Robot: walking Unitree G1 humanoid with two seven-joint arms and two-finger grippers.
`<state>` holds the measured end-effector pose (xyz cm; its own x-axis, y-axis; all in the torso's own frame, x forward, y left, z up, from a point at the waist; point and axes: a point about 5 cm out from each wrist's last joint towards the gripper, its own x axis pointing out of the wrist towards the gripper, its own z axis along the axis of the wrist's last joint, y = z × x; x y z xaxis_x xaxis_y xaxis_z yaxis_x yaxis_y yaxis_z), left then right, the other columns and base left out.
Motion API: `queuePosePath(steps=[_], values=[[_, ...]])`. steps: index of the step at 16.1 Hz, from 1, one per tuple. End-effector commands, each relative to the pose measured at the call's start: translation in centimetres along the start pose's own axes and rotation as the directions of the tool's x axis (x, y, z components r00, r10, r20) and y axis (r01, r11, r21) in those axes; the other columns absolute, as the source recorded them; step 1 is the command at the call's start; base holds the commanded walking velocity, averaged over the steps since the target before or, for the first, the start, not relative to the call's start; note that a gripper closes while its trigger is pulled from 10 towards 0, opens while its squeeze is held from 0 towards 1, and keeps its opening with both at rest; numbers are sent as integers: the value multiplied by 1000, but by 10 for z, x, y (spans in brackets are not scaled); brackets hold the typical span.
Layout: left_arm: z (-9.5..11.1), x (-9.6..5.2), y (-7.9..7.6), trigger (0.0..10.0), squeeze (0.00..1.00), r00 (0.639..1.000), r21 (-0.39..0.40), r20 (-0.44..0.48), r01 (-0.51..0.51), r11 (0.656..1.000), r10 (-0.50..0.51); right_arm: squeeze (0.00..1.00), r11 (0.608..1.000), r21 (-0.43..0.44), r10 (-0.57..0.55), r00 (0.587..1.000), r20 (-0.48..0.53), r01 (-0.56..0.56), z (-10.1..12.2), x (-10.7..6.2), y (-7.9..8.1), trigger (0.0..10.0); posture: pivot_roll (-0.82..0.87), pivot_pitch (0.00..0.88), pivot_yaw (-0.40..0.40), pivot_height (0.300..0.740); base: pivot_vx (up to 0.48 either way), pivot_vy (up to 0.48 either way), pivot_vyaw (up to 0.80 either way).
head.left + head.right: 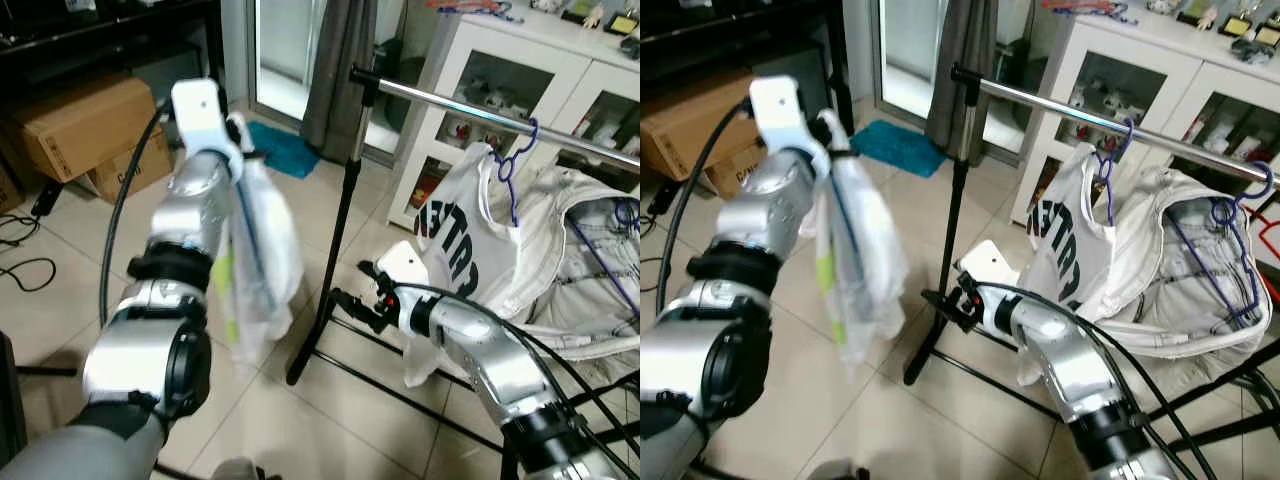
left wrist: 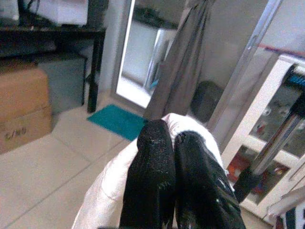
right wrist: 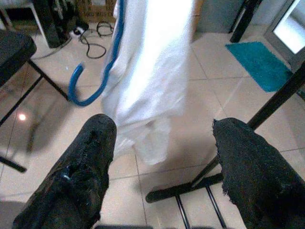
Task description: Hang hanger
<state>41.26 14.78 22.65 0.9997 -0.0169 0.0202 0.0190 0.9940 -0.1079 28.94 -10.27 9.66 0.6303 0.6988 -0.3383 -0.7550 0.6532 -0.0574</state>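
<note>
**Left claw carries a garment on its hanger toward the rail**

The left claw (image 2: 174,179) is closed: its two black fingers (image 2: 151,176) press together on the top of a white garment (image 1: 262,250). It is raised high, to the left of the rail, so the cloth hangs down freely along the silver forearm and does not touch the floor. In the right wrist view a blue hanger (image 3: 95,71) is visible inside this garment, with its hook curling out beside the cloth. I judge that the claw holds it high so that the hook can go over the rail (image 1: 480,110).

The right claw (image 3: 164,167) is open, with a wide gap between its fingers, and it grips nothing. It is low, near the foot of the black stand (image 1: 335,250), and it points toward the hanging garment, perhaps ready to help.

The metal rail runs from the stand's top toward the right. On it I count two blue hangers already in place, each with one white garment: a shirt with dark letters (image 1: 460,250) and a pale jacket (image 1: 1180,270). So there are three garments in all, and one is not yet hung. Behind stands a white cabinet (image 1: 520,60); two cardboard boxes (image 1: 90,125) lie at the left.
</note>
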Motion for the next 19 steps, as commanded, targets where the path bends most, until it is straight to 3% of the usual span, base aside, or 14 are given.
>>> queuePosePath(steps=[1,2,4,7,8,11,13,15,16,17,18,19], values=[[5,3,-18,0,0,999,21,17,43,999,-43,1000,998,-24,67,997,28,-66,7,2,4,10000,45,0,-27,740,0,0,0],[2,4,-27,0,0,999,19,8,49,999,-49,1000,992,-3,129,991,41,-129,8,2,10,10000,40,0,-21,740,0,0,0],[1,5,-38,0,0,999,5,3,52,999,-52,1000,991,12,134,991,5,-134,5,6,11,10000,26,0,-7,740,0,0,0],[10,8,-53,0,0,999,-30,24,44,999,-43,1000,991,124,49,999,-20,-47,5,24,7,10000,15,0,10,740,0,0,0],[11,9,-54,0,0,999,-31,26,39,999,-38,1000,990,131,61,998,-15,-58,6,26,9,10000,12,0,14,740,0,0,0],[13,9,-64,0,0,998,-59,29,48,997,-46,1000,988,140,-56,993,-108,71,-1,40,1,10000,11,0,15,740,0,0,0],[17,9,-70,0,0,998,-82,43,55,995,-51,1000,974,168,-139,985,-103,155,2,47,-5,10000,16,0,12,740,0,0,0],[21,10,-73,0,0,997,-99,56,53,994,-47,1000,963,226,-130,988,-82,145,7,52,-2,10000,19,0,10,740,0,0,0],[21,9,-75,0,0,997,-103,60,52,993,-46,1000,960,271,-52,998,-46,62,10,56,8,10000,19,0,11,740,0,0,0],[21,9,-76,0,0,997,-97,62,52,994,-46,596,952,307,6,1000,-30,4,12,57,15,10000,19,0,12,740,0,0,0],[21,9,-77,0,0,997,-97,62,53,994,-48,0,948,315,55,998,-24,-45,13,58,21,10000,19,0,12,740,0,0,0],[22,9,-79,0,0,997,-97,63,56,994,-50,0,945,320,76,997,-24,-65,12,59,24,10000,20,0,12,740,0,0,0]])
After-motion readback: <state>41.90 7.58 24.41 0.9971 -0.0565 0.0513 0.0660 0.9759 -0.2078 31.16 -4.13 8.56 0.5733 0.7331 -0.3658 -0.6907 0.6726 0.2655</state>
